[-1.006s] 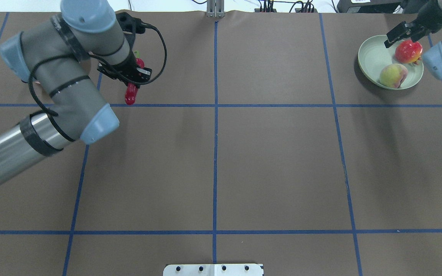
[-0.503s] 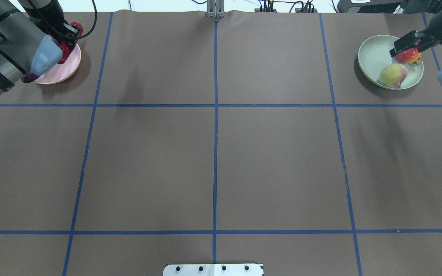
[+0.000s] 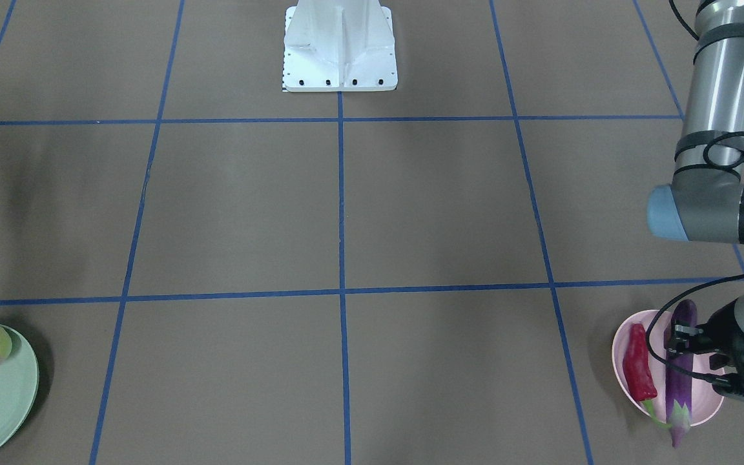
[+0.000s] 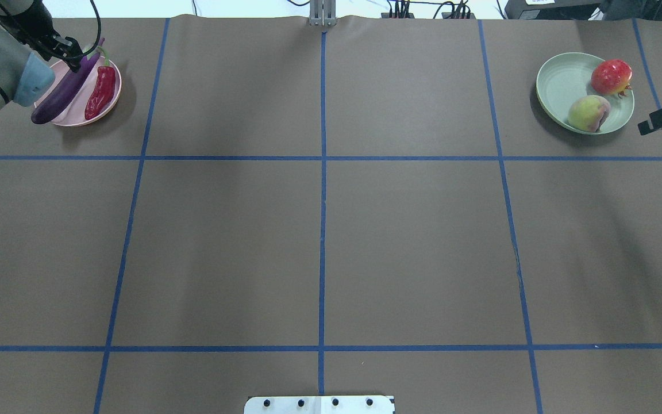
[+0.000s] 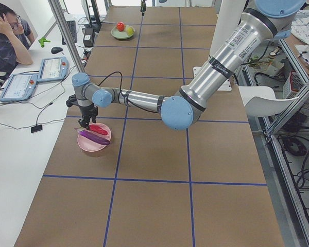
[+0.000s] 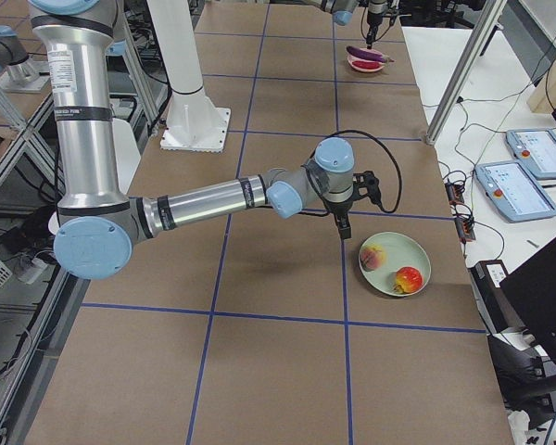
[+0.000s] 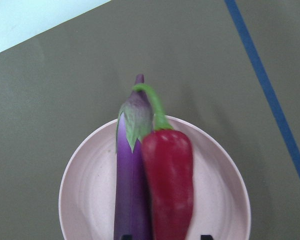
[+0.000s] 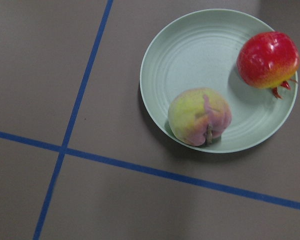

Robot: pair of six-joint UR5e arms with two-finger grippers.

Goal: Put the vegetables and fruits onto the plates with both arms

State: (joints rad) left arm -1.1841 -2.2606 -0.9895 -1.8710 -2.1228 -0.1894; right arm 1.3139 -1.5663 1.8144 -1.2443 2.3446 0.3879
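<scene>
The purple eggplant (image 4: 64,92) and the red chili (image 4: 101,92) lie side by side on the pink plate (image 4: 78,121) at the far left. My left gripper (image 4: 72,54) hovers over them, open and empty. The left wrist view shows the eggplant (image 7: 132,185) and chili (image 7: 169,185) between its fingertips. The peach (image 4: 588,113) and the red pomegranate (image 4: 611,76) lie on the green plate (image 4: 561,80) at the far right. My right gripper (image 4: 661,118) is beside that plate, apart from it, open and empty. The right wrist view shows the peach (image 8: 200,116) and pomegranate (image 8: 267,59).
Brown table paper carries a blue tape grid. The white base block (image 4: 319,404) sits at the near edge. Cables and a metal post (image 4: 322,14) line the far edge. An operator (image 5: 7,31) with tablets sits beside the table near the pink plate.
My left gripper carried the chili to the pink plate and let it go beside the eggplant. My right gripper let go of the red pomegranate and drew back off the green plate.
</scene>
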